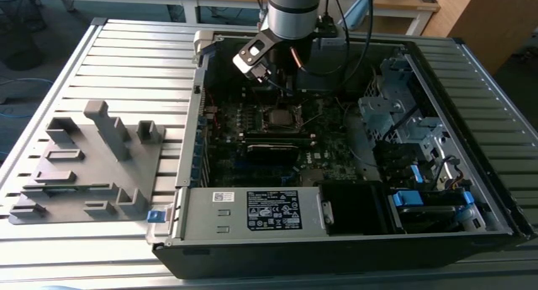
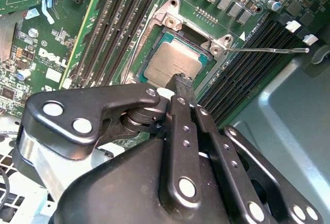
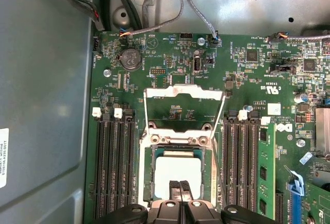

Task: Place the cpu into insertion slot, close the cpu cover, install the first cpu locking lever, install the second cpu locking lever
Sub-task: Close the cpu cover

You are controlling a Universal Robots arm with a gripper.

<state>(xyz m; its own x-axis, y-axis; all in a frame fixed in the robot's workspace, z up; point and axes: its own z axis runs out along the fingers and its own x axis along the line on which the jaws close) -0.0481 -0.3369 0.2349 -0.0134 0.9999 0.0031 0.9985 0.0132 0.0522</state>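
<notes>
Step in hand, as judged: seating the chip.

- **Chip:** the small flat silver-grey square cpu (image 3: 166, 170) lies in the silver-rimmed square insertion slot (image 3: 145, 177), directly beneath the gripper (image 3: 180, 189).
- **Gripper:** its fingers are pressed together and appear to grip nothing.
- **Cover:** the thin silvery windowed cpu cover (image 3: 183, 92) stands raised just beyond the gripper.
- **Judged need:** the chip must lie flat within the rim.
- **Setting:** an open black computer case (image 1: 336, 260) sits on a slatted grey metal table (image 1: 135, 44), with wooden desks (image 1: 404, 0) behind.

Gripper (image 3: 180, 184) tips cover one edge of the cpu (image 3: 167, 172) in the first wrist view, and the gripper's body runs off the frame. In the exterior view the slot (image 1: 278, 118) is too tiny to read, arm (image 1: 294, 16) cropped.
</notes>
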